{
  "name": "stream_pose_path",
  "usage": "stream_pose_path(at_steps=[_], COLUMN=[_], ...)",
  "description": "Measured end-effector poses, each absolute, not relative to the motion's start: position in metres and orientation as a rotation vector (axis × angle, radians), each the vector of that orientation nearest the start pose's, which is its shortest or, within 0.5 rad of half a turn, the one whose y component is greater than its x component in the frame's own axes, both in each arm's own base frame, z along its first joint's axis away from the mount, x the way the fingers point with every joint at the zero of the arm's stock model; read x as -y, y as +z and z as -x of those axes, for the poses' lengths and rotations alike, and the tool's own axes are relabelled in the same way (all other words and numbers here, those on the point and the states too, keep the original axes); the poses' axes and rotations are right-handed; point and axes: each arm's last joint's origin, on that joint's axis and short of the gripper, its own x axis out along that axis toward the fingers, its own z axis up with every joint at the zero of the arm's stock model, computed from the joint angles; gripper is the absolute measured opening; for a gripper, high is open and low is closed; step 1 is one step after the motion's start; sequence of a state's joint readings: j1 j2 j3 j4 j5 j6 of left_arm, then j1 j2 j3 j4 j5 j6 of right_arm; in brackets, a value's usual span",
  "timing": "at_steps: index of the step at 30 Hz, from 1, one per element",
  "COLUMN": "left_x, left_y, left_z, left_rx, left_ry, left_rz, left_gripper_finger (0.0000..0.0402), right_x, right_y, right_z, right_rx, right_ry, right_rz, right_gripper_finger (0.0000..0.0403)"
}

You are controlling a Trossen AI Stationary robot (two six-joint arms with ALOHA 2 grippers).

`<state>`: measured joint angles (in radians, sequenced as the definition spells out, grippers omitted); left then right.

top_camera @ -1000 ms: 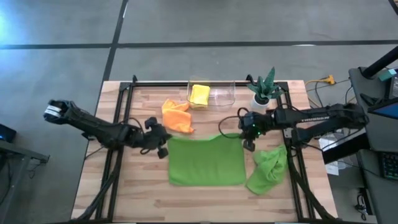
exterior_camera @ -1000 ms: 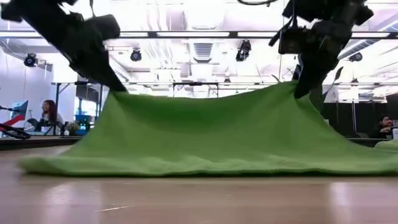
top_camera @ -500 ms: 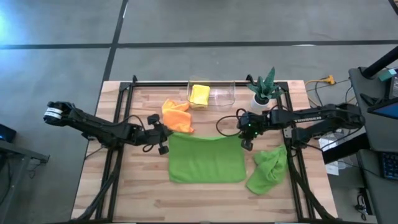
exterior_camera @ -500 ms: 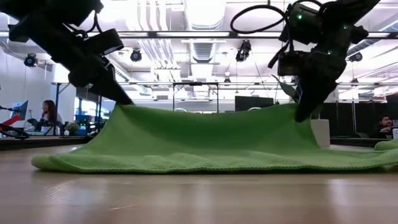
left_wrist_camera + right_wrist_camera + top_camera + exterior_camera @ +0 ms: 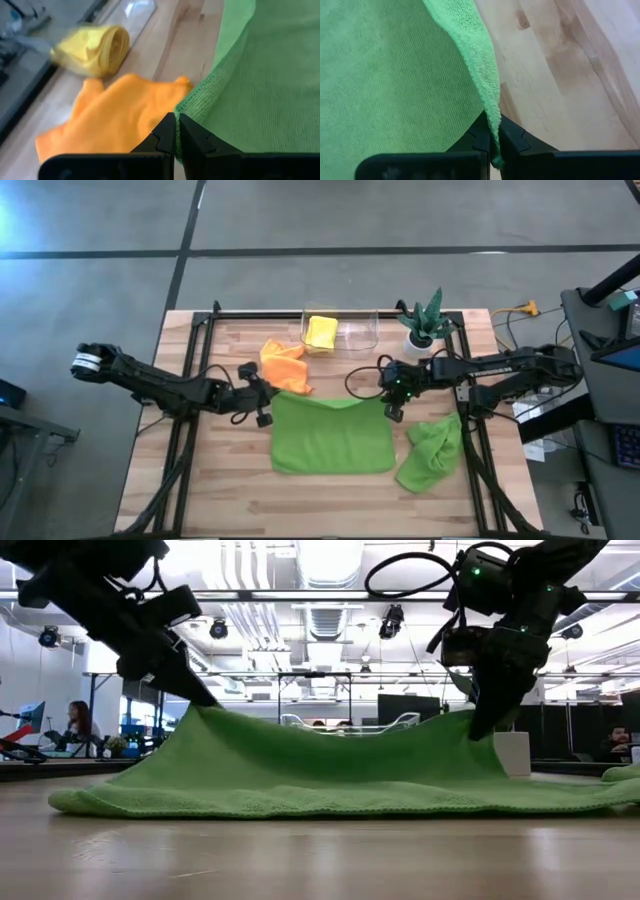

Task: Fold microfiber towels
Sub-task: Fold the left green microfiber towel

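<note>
Lime green towel on wooden table, far corners lifted by left gripper and right gripper

Yellow towel was blurred in the left wrist view. Green towel hid the tabletop behind it in the low view. Orange towel was partly cut off behind the fingers.

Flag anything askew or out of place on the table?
Second lime green towel lies crumpled by the right rail, and the orange towel is bunched. The flat green towel, corners pinched by left gripper and right gripper, looks fine.
</note>
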<state>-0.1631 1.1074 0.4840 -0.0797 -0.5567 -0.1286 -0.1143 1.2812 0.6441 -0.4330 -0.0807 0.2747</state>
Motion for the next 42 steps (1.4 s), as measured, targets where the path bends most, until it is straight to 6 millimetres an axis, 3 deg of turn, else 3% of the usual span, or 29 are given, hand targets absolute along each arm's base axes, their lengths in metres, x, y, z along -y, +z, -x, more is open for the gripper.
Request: stream_pose_path(at_steps=[10, 21, 28, 42], left_x=[0.021, 0.04, 0.055, 0.078], left_y=[0.203, 0.195, 0.195, 0.199], left_z=[-0.213, -0.207, -0.204, -0.204], left_rx=[-0.601, -0.612, -0.594, -0.51], left_ry=[0.391, 0.29, 0.222, 0.025], left_rz=[-0.25, -0.277, -0.293, -0.146], left_gripper_finger=[0.0, 0.0, 0.0, 0.0], right_x=[0.018, -0.017, -0.041, -0.075], right_y=[0.182, 0.183, 0.183, 0.19], right_z=[-0.219, -0.211, -0.208, -0.207], right_rx=[-1.03, -1.071, -1.08, -1.026], right_ry=[-0.144, -0.035, 0.024, 0.08], right_rz=[-0.319, -0.188, -0.192, -0.252], right_gripper_finger=[0.0008, 0.0008, 0.0008, 0.0008])
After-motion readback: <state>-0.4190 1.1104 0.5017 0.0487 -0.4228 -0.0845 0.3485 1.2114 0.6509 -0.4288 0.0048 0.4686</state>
